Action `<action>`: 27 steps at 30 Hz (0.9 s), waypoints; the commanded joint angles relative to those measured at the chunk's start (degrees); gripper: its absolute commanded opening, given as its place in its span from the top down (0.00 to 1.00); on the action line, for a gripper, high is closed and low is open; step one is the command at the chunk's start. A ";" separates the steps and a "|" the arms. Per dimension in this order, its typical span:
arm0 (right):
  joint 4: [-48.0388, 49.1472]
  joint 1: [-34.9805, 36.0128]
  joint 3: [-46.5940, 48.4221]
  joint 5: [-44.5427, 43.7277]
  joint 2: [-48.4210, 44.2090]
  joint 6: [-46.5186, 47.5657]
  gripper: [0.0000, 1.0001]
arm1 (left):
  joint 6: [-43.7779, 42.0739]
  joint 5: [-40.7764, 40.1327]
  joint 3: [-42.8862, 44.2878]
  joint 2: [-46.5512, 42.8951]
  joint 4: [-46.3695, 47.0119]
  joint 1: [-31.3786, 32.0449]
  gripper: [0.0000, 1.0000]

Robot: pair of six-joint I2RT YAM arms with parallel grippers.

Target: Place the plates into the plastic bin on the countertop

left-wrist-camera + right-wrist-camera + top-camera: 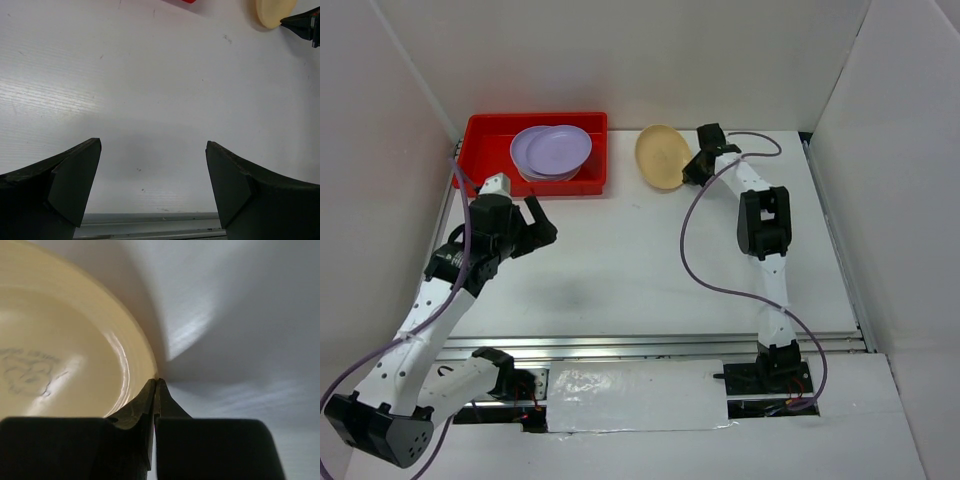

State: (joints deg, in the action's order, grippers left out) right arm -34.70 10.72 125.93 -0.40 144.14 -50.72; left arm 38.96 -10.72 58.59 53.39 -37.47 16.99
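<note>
Grips the cream plate (pixel 662 156) by its rim in the clenched right pincer (pixel 156 385), just beside the plastic bin (pixel 480 125); holds the left pincer (pixel 153 150) released above the tabletop (pixel 620 270). Probably light, stiff, slick: pinch rim firmly.

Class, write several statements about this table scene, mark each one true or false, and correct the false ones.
1. A stack of purple plates sits inside the red bin. True.
2. The cream plate lies in the bin with the others. False: it is outside the bin, over the white table to the bin's right.
3. The left end effector is open and holds nothing. True.
4. The right end effector hangs wide open above the bin. False: its fingers are closed on the cream plate's rim, away from the bin.
</note>
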 commanded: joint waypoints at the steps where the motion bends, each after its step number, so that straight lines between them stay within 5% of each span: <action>1: 2.35 -2.63 -11.36 -1.17 -9.18 2.73 1.00 | -1.35 2.28 0.12 0.84 1.61 -0.21 0.01; 10: 12.18 -2.72 -36.44 -7.77 -35.22 10.11 1.00 | 0.94 2.47 3.36 7.51 6.36 6.10 0.01; 27: 18.96 -4.13 -54.64 -1.18 -39.37 9.50 1.00 | 5.69 -5.18 7.59 11.39 5.57 18.33 0.01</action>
State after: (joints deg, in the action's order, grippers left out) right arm -20.62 6.96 72.84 -2.04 107.79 -41.04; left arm 43.13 -13.87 64.40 64.42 -32.67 33.91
